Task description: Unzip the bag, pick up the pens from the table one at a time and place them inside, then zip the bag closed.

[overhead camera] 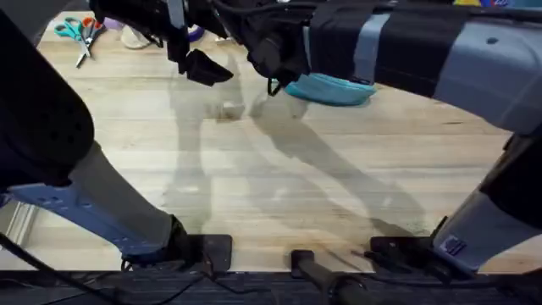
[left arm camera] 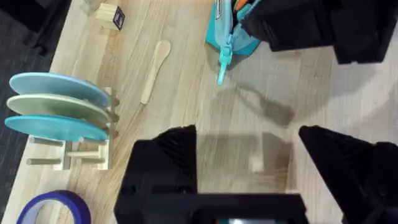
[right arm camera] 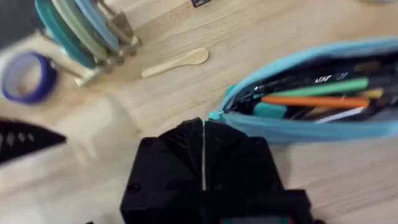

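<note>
A: How far along is it, would you say?

B: Most of the way, I'd judge. On the table (overhead camera: pixel 279 195) I see no loose pens, and the bag (right arm camera: pixel 311 93) lies unzipped at the far side, just beyond the right gripper (right arm camera: pixel 203 134). What's left is the zipping.

A: And what's in the bag?

B: The right wrist view looks straight into the opening — an orange pen (right arm camera: pixel 314 101) lies lengthwise on top, with a green pen (right arm camera: pixel 323 87) beside it and some darker ones underneath that I can't sort out. Whether the black pen is among them I can't tell.

A: The grippers?

B: The right one has its fingers pressed together with nothing between them, next to the open end of the bag. The left gripper (left arm camera: pixel 249 146) has its fingers spread wide over bare wood, holding nothing — the bag's zipper pull (left arm camera: pixel 222 65) lies ahead of it.

A: Anything else holding things?

B: A wooden rack (left arm camera: pixel 93 149) with plates (left arm camera: pixel 56 106) on edge.
</note>
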